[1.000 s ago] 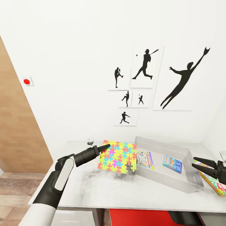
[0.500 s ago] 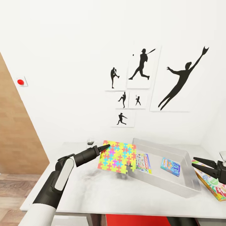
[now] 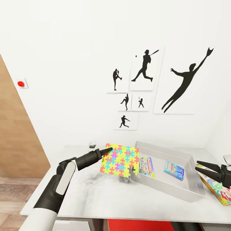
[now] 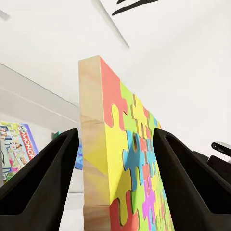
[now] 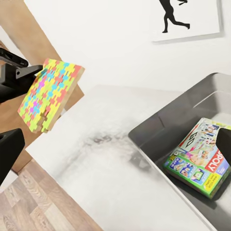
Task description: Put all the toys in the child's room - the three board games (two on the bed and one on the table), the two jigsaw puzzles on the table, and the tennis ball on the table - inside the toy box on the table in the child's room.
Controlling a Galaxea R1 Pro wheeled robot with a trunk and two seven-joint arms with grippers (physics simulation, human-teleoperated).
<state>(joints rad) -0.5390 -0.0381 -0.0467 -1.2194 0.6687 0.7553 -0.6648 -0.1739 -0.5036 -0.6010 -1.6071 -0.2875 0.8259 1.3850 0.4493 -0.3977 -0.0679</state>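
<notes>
The left hand pinches one edge of the jigsaw puzzle, held upright in the air above the table beside the toy box; it looks stiff, light and slick-faced, so an edge pinch suits.

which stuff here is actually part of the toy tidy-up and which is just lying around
Part of the job:
- jigsaw puzzle held in the left gripper
- toy box
- two board games inside it: and
- third board game on the table, under the open right gripper

Just lying about:
- glass
- baseball pictures
- red wall button
</notes>
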